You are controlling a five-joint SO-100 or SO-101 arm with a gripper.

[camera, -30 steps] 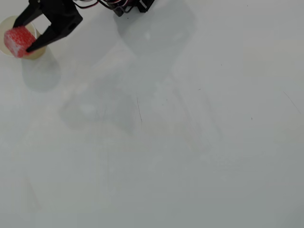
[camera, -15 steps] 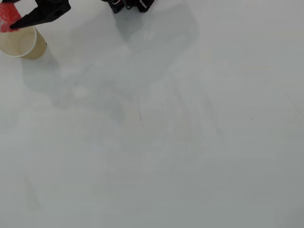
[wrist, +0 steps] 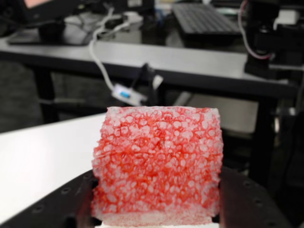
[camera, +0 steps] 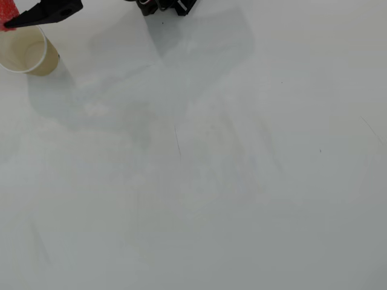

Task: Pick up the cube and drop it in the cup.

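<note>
Pincer (camera: 13, 20) raised at top-left edge of overhead view, clamped on one cube (wrist: 159, 164); one cup (camera: 24, 51) just below, upright.

The white table (camera: 242, 181) fills the overhead view; its surface carries faint scuffs, a thin dark scratch (camera: 178, 140) near the centre, and soft grey shadows toward the top. In the wrist view, a corner of the same white surface (wrist: 42, 152) appears at lower left. Behind it stands a light grey desk (wrist: 190, 66) on dark legs. A black keyboard (wrist: 204, 19) lies on the desk. A white cable (wrist: 97, 57) hangs down to a small white connector (wrist: 126, 93).
</note>
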